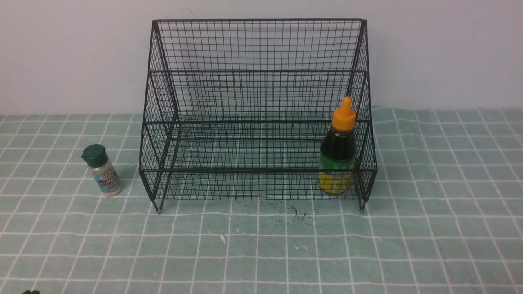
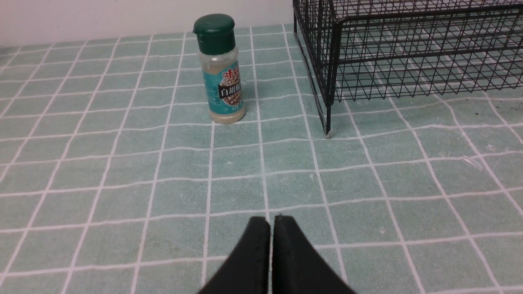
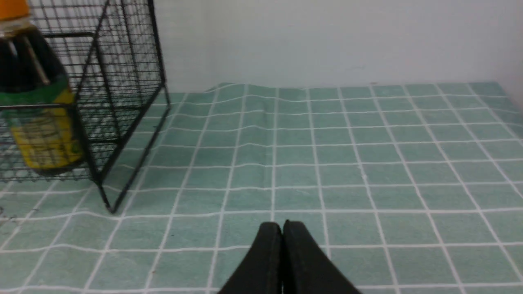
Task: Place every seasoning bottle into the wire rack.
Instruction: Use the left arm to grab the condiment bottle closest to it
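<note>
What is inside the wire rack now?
Only the dark-sauce bottle, upright at the right end of the lower tier of the wire rack. The shaker stands outside. The open mesh hides nothing.

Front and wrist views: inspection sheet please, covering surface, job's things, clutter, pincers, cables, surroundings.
Surface: green checked cloth, slightly rippled.
Job's things: wire rack at the back; sauce bottle upright in its lower tier, right end; shaker upright on the cloth, left of the rack, not touching.
Clutter: dark specks and a white scrap before the rack.
Pincers: left pincer shut, empty; right pincer shut, empty.
Cables: nothing seen.
Surroundings: plain pale wall.
</note>
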